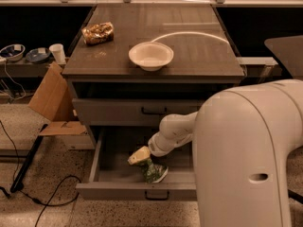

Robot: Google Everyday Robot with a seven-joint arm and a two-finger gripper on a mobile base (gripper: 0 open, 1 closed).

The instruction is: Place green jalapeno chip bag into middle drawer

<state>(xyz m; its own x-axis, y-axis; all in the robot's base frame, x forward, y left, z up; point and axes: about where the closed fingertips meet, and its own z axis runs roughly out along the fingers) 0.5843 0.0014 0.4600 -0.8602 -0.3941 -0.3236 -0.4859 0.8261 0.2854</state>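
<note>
Bag: in the open drawer, near its front, long axis slanted, pale end down-right.
Gripper: just above the bag's upper end — clenched or released, cannot tell.

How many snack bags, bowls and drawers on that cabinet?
Snack bags: 2, the brown bag and the green bag
Bowls: 1, the white bowl
Drawers: 2, the open drawer and the shut drawer
Total: 5
The gripper is in the open drawer, at the green bag.
</note>
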